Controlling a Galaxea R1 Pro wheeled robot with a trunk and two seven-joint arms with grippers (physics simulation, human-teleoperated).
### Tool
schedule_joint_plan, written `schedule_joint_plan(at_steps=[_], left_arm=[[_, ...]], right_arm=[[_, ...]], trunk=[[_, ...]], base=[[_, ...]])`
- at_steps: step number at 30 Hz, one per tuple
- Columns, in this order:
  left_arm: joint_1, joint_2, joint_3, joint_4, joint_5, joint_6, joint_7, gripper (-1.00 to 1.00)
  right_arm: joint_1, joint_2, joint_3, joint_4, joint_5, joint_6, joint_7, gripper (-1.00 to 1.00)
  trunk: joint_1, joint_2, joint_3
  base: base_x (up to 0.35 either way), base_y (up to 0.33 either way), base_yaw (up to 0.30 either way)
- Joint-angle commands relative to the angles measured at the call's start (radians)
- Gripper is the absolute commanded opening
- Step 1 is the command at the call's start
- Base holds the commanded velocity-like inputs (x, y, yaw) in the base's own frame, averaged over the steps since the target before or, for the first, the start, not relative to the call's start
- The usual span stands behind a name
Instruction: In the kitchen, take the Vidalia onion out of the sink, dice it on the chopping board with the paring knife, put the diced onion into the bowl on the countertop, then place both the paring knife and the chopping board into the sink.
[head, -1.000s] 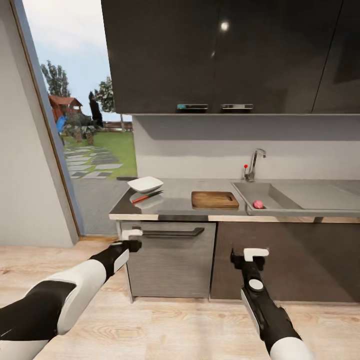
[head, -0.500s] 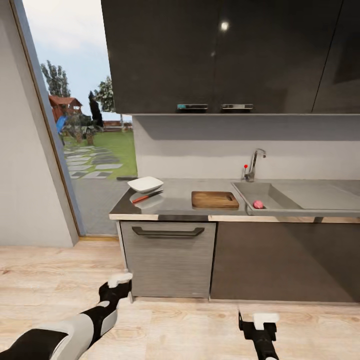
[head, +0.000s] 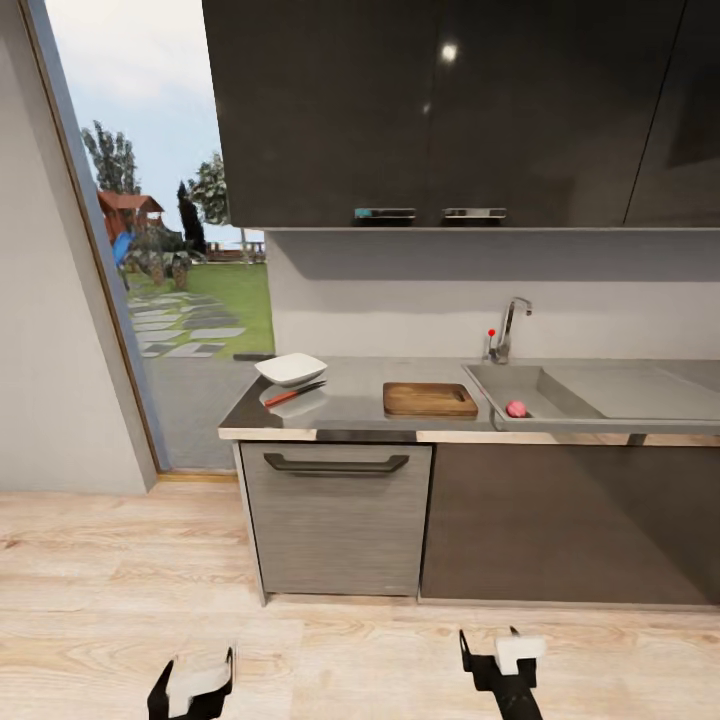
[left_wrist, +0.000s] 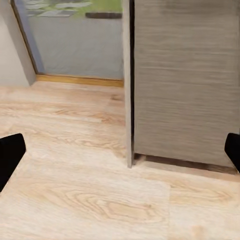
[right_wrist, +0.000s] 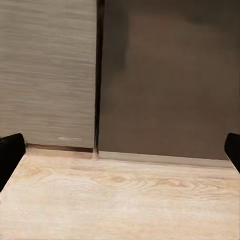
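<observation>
Head view: the Vidalia onion (head: 516, 408) lies in the sink (head: 600, 395); left of it on the countertop (head: 350, 405) sit the chopping board (head: 430, 399), then the paring knife (head: 293, 394) just in front of the bowl (head: 291, 368).
Wrist views: wood floor (left_wrist: 85, 190) and cabinet fronts (right_wrist: 160, 80).
Left gripper (head: 192, 685): fingers spread wide, empty, cut off by the frame's lower edge.
Right gripper (head: 490, 655): fingers apart, empty.
Hard to make out: the knife's blade tip.

The worktop (head: 350, 395) is showing smooth grey. The board (head: 430, 399) is showing brown wood, the onion (head: 516, 408) pinkish-red, the bowl (head: 291, 368) white, the knife (head: 293, 394) a red handle. The cabinets (head: 570, 520) are showing dark; the floor (head: 120, 590) is showing pale wood grain.
</observation>
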Motion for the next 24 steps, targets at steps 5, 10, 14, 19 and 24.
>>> schedule_joint_plan(at_steps=[5, 10, 14, 19, 24], left_arm=[[0.030, 0.006, -0.010, 0.003, 0.006, -0.064, 0.097, 1.00], [0.033, 0.004, -0.011, 0.002, 0.006, -0.048, 0.116, 1.00], [0.033, 0.002, -0.012, 0.002, 0.006, 0.007, 0.119, 1.00], [0.033, 0.002, -0.010, 0.002, 0.006, 0.023, 0.119, 1.00], [0.033, 0.002, -0.010, 0.002, 0.006, 0.034, 0.119, 1.00]], right_arm=[[0.021, -0.001, -0.006, 0.004, 0.010, -0.092, 0.001, 1.00], [0.024, -0.002, -0.008, 0.004, 0.010, -0.096, -0.002, 1.00], [0.024, -0.003, -0.009, 0.004, 0.010, -0.097, -0.005, 1.00], [0.024, -0.006, -0.009, 0.004, 0.010, -0.097, -0.017, 1.00], [0.024, -0.005, -0.009, 0.004, 0.010, -0.096, -0.032, 1.00]], trunk=[[0.000, -0.001, -0.001], [0.000, -0.001, -0.001], [0.000, -0.001, -0.001], [0.000, -0.001, -0.001], [0.000, -0.001, -0.001]], base=[[0.000, 0.000, 0.000], [0.000, 0.000, 0.000], [0.000, 0.000, 0.000], [0.000, 0.000, 0.000], [0.000, 0.000, 0.000]])
